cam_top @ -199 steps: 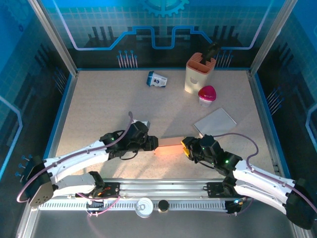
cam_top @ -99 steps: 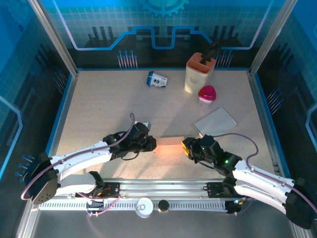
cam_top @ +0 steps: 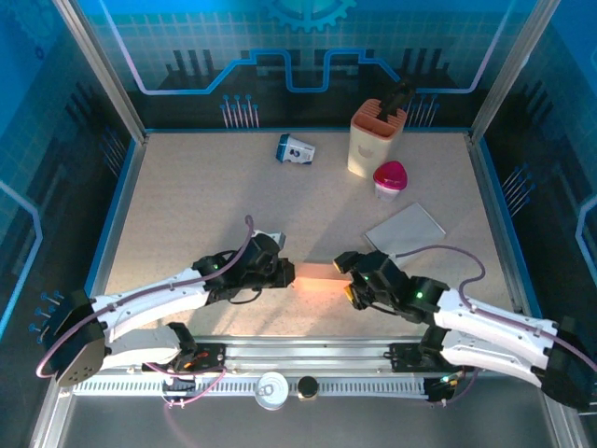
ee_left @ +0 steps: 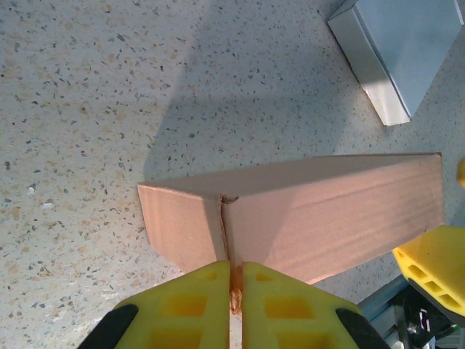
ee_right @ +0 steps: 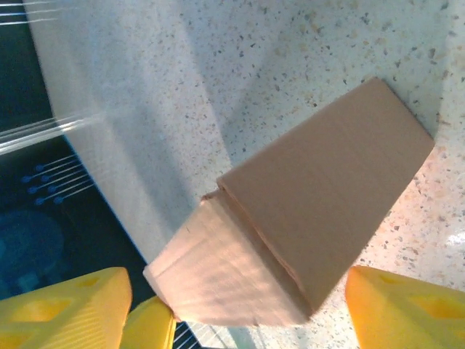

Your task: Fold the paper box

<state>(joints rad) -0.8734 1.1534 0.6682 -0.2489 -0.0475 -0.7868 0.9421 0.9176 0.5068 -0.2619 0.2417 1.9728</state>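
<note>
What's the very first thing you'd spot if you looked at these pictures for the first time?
The glowing orange-brown paper box near the front middle of the table catches the eye first. The left gripper pinches one edge of it, and the right gripper stands open around the other end. Farther back, a pink-lidded cup sits beside a beige holder.

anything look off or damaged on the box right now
The brown cardboard box has a small frayed nick on its upper edge, where a seam runs down into the shut left jaws. In the right wrist view its end flaps overlap with a slight gap, not flush. Nothing else stands out.
</note>
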